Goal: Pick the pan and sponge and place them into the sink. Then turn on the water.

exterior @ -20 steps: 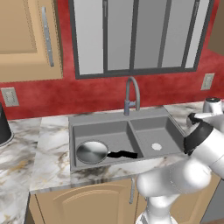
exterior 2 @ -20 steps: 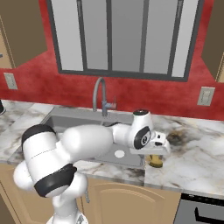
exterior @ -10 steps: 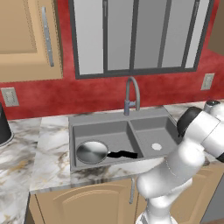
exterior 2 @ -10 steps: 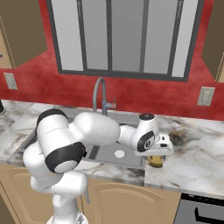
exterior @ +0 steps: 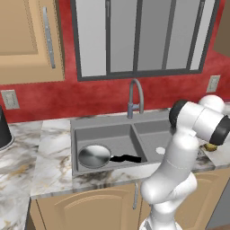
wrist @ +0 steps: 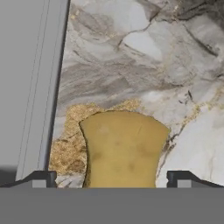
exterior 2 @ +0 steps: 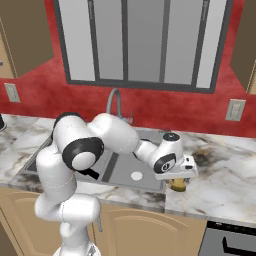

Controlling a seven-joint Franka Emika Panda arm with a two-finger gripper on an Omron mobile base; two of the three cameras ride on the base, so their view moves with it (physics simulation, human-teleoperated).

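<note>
On the marble tabletop [exterior 2: 225, 172] just right of the sink [exterior 2: 145, 177], the sponge [wrist: 124, 148] lies flat, a small yellow-tan block close to the basin's rim. The end effector [wrist: 111, 177] hangs directly over it with its fingers spread wide, one fingertip [wrist: 41, 178] to either side of the block, so the sponge sits between them and is not yet pinched. That straddling pose looks like the set-up for a grasp: the jaws are aligned across the sponge's narrower width, ready to close on it once low enough. From the right base view the hand is bent down at the tabletop's front edge, with a little of the sponge showing beneath it.

The pan [exterior: 95, 156] already rests in the left basin, bowl up, its black handle [exterior: 126, 158] pointing toward the divider. The right basin holds nothing but its white drain [exterior: 160, 150]. No stream falls from the arched faucet [exterior: 135, 96], so the water step seems still ahead.
</note>
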